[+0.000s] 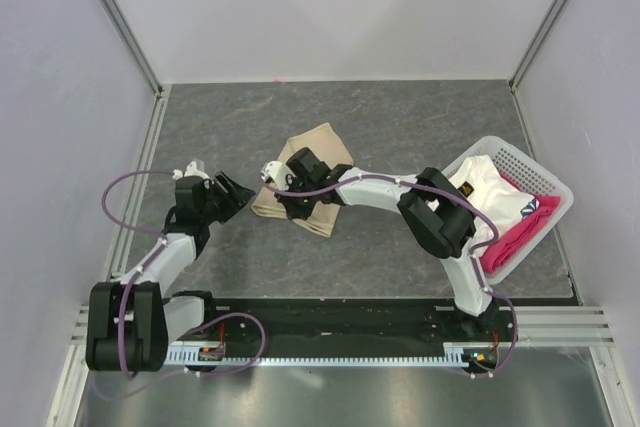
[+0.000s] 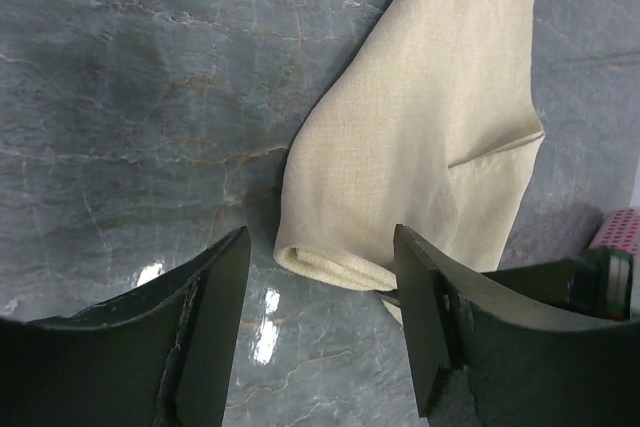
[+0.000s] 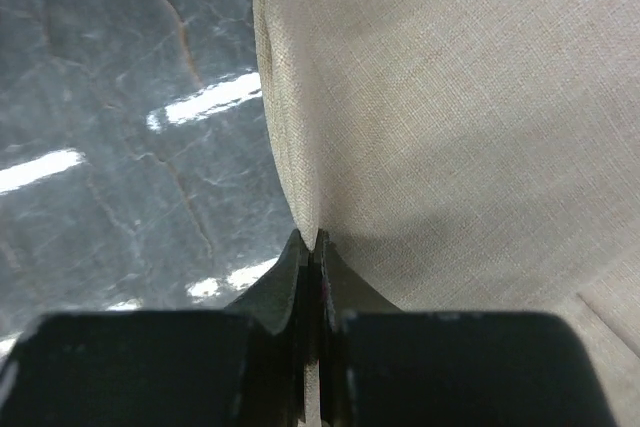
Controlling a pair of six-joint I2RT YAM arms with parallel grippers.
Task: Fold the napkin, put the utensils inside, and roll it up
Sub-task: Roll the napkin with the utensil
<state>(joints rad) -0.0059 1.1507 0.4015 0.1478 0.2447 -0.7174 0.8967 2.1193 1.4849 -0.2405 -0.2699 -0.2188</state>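
The right gripper (image 3: 310, 244) is clamped tight on the folded napkin (image 3: 450, 97) edge (middle of the table (image 1: 420, 117)); the left gripper (image 2: 320, 239) gapes empty just beside it.

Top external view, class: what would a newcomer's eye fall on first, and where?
The folded beige-tan cloth napkin lies mid-table on the grey marbled table, the right gripper pinched shut on its edge and the open left gripper just left of it. At the right, a white perforated plastic basket holds a white cloth and a pink-red cloth.
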